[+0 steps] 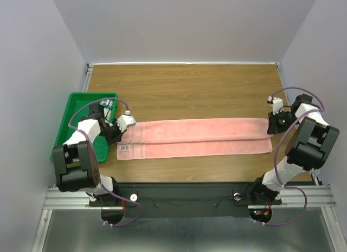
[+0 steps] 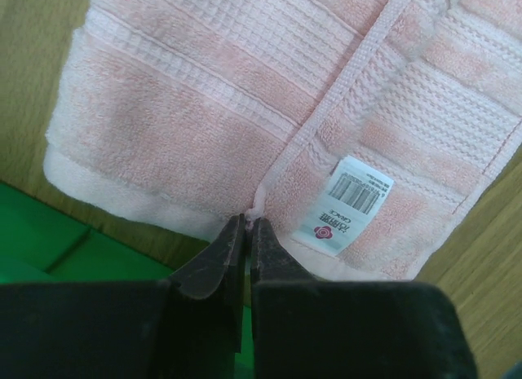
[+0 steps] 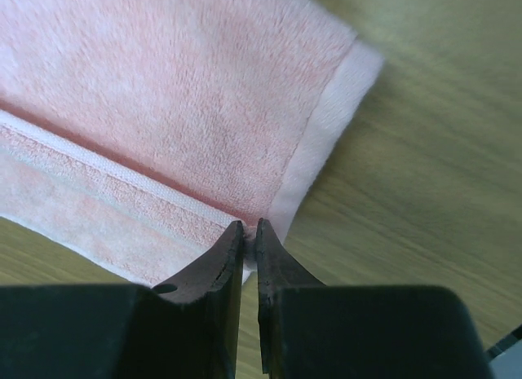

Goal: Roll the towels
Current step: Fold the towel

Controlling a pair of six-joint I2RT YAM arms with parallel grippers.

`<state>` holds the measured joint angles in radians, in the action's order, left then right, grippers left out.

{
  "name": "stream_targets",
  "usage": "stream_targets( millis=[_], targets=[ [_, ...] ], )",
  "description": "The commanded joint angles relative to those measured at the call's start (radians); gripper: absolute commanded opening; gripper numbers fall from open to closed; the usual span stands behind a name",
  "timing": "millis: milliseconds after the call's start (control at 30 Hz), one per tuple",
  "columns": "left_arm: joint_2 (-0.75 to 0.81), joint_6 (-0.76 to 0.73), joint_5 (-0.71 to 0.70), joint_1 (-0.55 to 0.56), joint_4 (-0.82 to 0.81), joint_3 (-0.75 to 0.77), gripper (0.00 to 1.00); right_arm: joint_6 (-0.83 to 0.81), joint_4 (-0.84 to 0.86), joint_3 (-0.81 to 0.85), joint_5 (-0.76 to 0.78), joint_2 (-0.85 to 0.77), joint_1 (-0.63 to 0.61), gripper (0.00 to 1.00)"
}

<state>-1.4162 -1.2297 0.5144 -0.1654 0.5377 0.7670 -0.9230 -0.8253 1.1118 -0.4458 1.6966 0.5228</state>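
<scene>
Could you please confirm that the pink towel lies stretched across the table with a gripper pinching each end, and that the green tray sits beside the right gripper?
Not quite: the green tray sits beside the left gripper, not the right gripper, as the top external view shows. The rest stands: the pink towel lies stretched across the table, with a gripper pinching each end.

One pink towel [image 1: 195,137], one green tray [image 1: 81,99] (contents unclear), two grippers [image 2: 249,222] [image 3: 249,226].

Pink towel [image 2: 204,110] — both ends in view.
</scene>
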Motion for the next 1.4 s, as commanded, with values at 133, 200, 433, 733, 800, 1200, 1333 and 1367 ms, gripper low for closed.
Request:
stream_targets(
  millis=[133,200,433,733,800,1200,1333,1367],
  targets=[
    [0.094,-0.039,-0.004,-0.014,0.16,0.15,0.0,-0.002,-0.017,0.134,0.006,-0.08,0.029,0.01],
    [0.132,-0.066,-0.001,-0.014,0.229,0.167,0.0,-0.029,-0.043,0.151,-0.001,-0.089,0.039,0.01],
    [0.203,-0.174,-0.074,-0.014,0.354,0.073,0.0,-0.155,-0.071,0.04,0.05,-0.146,0.055,0.01],
    [0.188,-0.143,-0.16,0.006,0.174,-0.118,0.0,-0.125,-0.006,-0.004,0.039,-0.031,0.055,0.01],
    [0.171,-0.125,-0.162,0.013,0.145,-0.136,0.0,-0.109,0.0,0.005,0.035,-0.012,0.054,0.01],
    [0.157,-0.105,-0.136,0.017,0.171,-0.074,0.0,-0.085,-0.005,0.029,0.027,-0.02,0.055,0.01],
    [0.183,-0.109,-0.113,0.014,0.257,0.021,0.0,-0.066,-0.031,0.106,0.018,-0.035,0.062,0.01],
    [0.203,-0.113,-0.103,0.015,0.292,0.061,0.0,-0.066,-0.037,0.135,0.007,-0.049,0.071,0.01]
  ],
)
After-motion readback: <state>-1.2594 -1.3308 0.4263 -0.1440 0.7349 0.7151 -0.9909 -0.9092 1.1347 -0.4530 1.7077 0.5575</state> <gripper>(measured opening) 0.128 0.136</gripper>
